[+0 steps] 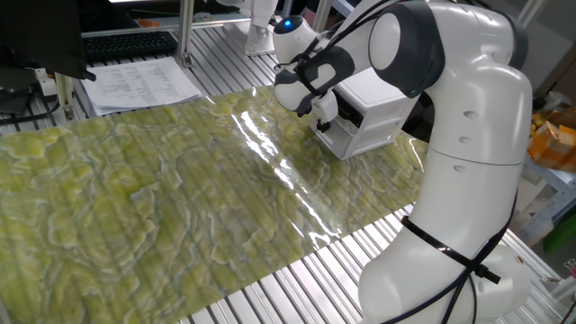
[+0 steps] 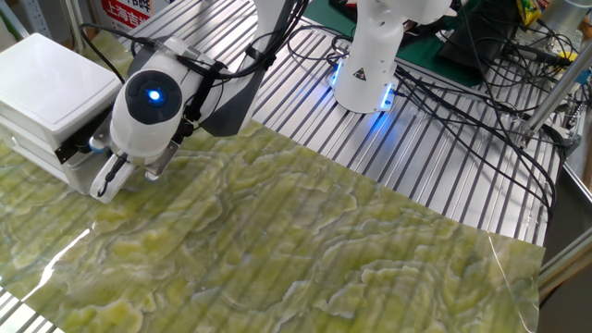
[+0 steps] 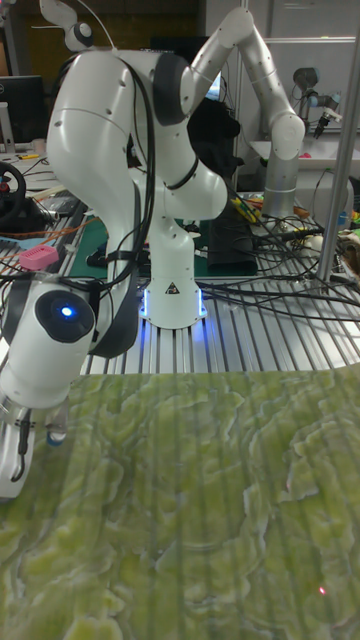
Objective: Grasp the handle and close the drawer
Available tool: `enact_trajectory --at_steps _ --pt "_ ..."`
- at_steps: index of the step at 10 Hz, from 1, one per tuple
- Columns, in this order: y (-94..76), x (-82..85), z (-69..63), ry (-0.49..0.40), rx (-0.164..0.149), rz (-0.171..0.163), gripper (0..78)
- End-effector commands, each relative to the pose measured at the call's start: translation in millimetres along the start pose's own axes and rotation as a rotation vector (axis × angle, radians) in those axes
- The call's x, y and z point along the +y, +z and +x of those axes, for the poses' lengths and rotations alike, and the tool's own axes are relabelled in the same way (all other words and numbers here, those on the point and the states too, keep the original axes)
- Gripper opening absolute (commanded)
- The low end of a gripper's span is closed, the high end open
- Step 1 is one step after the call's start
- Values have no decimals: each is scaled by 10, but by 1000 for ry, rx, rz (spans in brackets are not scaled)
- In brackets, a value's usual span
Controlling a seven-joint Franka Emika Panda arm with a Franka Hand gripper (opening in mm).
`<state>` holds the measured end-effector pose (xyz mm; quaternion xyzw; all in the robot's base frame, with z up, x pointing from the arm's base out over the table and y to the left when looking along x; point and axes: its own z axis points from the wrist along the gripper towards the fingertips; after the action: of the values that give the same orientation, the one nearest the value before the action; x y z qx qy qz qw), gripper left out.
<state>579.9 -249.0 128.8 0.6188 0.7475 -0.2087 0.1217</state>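
1. A white box-shaped cabinet (image 2: 51,79) sits at the upper left of the frame.
2. The drawer (image 2: 81,171) juts out slightly at the cabinet's lower edge.
3. The gripper (image 2: 116,171) is right at the drawer front; its fingers (image 2: 109,170) point down-left, and the handle is hidden.
4. A blue light glows on the wrist above.
5. A green-yellow patterned mat (image 2: 277,250) covers the tabletop (image 2: 444,166) across the lower frame.

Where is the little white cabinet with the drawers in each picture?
One fixed view: the white cabinet sits right of centre near the top, at the green mat's far edge, right behind the gripper.
The other fixed view: cabinet at the upper left edge.
Tall fixed view: I cannot make out the cabinet here.
Shared landmark: the blue light on the robot's wrist, right beside the cabinet.
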Motion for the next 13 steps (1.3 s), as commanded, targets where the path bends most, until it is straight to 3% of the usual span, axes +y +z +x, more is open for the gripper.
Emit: enact_trajectory --at_steps 1,4,6,12,13 --pt "65 -63 -58 24 -30 9 774" --pt "-23 -131 -148 159 -3 26 774" --pt "-31 -148 -169 181 4 29 774" --pt "63 -124 -145 138 13 6 774" --pt "99 -105 -121 150 -14 4 774"
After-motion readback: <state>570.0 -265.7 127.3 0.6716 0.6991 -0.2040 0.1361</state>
